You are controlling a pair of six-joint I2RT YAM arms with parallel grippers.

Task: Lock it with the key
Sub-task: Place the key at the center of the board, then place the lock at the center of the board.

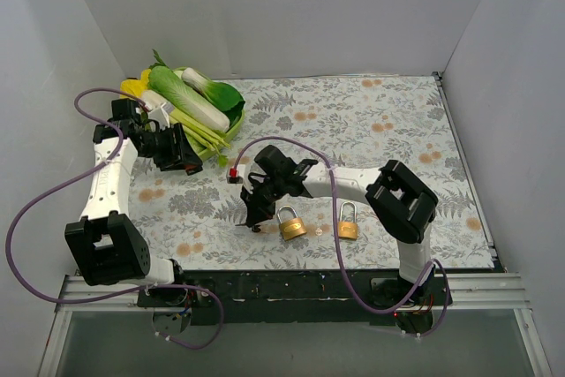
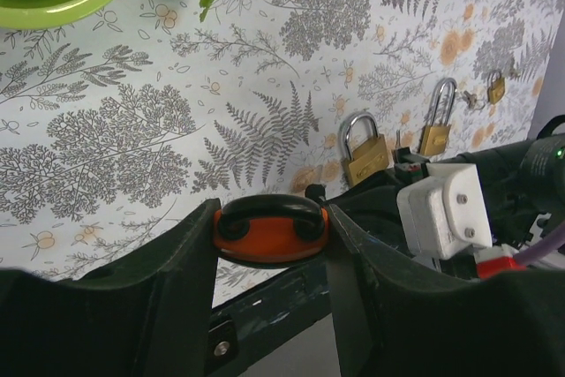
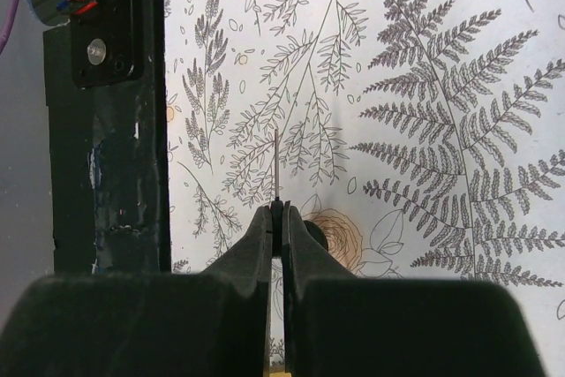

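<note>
My left gripper (image 1: 183, 153) is shut on a small orange padlock with a black shackle (image 2: 265, 240), held above the mat at the left; the lock is pinched between both fingers (image 2: 181, 258). My right gripper (image 1: 256, 209) is shut on a key, its thin metal blade (image 3: 277, 161) seen edge-on and sticking out past the fingertips (image 3: 263, 227) just above the mat. The two grippers are apart. The right arm's white wrist camera block (image 2: 444, 209) shows close to the orange lock in the left wrist view.
Two brass padlocks (image 1: 291, 225) (image 1: 348, 225) lie on the floral mat near the right gripper; they also show in the left wrist view (image 2: 365, 152) (image 2: 437, 125), with a smaller one farther off (image 2: 496, 87). A green bowl of vegetables (image 1: 231, 121) stands back left. The black front rail (image 3: 106, 174) is close.
</note>
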